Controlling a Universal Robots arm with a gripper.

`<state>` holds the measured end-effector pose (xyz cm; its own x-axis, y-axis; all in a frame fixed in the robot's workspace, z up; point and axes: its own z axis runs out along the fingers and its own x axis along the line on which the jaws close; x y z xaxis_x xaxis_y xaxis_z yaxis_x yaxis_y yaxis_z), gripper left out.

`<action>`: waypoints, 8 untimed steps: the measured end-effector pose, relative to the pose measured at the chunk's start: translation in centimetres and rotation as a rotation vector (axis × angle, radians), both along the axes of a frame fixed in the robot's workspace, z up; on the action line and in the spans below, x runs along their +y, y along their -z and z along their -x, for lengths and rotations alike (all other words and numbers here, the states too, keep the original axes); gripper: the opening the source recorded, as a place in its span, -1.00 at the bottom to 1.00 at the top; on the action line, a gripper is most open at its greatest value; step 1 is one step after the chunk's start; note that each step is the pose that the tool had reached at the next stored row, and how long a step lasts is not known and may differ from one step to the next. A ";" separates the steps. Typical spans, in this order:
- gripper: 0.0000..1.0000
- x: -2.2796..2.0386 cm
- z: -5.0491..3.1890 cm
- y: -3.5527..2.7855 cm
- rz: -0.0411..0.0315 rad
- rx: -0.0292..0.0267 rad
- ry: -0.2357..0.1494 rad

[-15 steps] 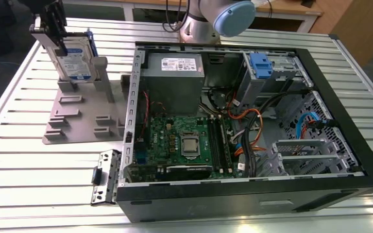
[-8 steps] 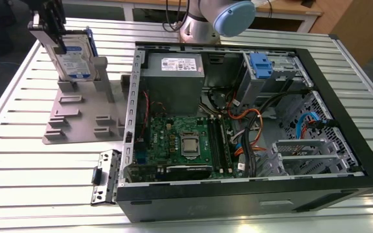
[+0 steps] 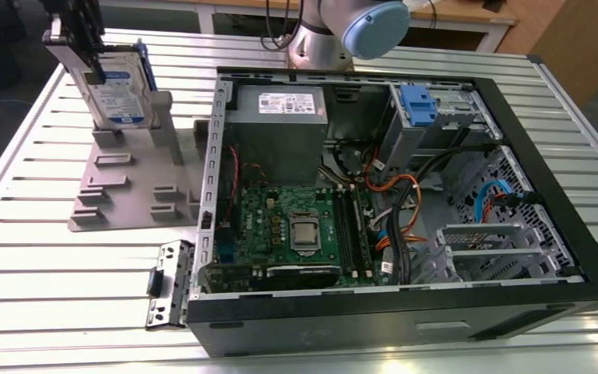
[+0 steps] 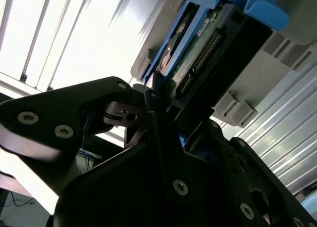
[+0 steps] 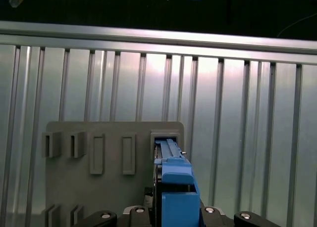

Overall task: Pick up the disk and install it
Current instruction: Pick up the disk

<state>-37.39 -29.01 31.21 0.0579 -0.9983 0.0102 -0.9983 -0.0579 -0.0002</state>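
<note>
Grip: fingers (image 4: 157, 108) clamped on upright flat silver blue-framed disk (image 3: 121, 89), seated in grey plastic slotted stand (image 3: 133, 195).
Risk: tilted pull jamming disk in slot; narrow hold slipping.

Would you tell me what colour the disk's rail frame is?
The disk's frame is blue; first wrist view.

The disk (image 3: 121, 78) was shiny silver metal with a paper label (image 3: 113, 97) and a smooth blue plastic frame (image 5: 176, 182). The stand (image 3: 122, 195) was dull grey plastic. The counter (image 3: 50, 312) was ribbed, shiny metal.
</note>
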 end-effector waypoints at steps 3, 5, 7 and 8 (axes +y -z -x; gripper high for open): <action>-0.28 0.00 0.00 -0.27 0.0000 0.0000 0.000; -0.28 0.00 0.00 -0.43 0.0000 0.0000 0.000; -0.28 0.00 0.00 -0.58 0.0000 0.0000 0.000; -0.28 0.00 0.00 -0.64 0.0000 -0.0001 0.000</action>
<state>-37.39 -29.01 31.85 0.0579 -0.9983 0.0102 -0.9983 -0.0579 -0.0003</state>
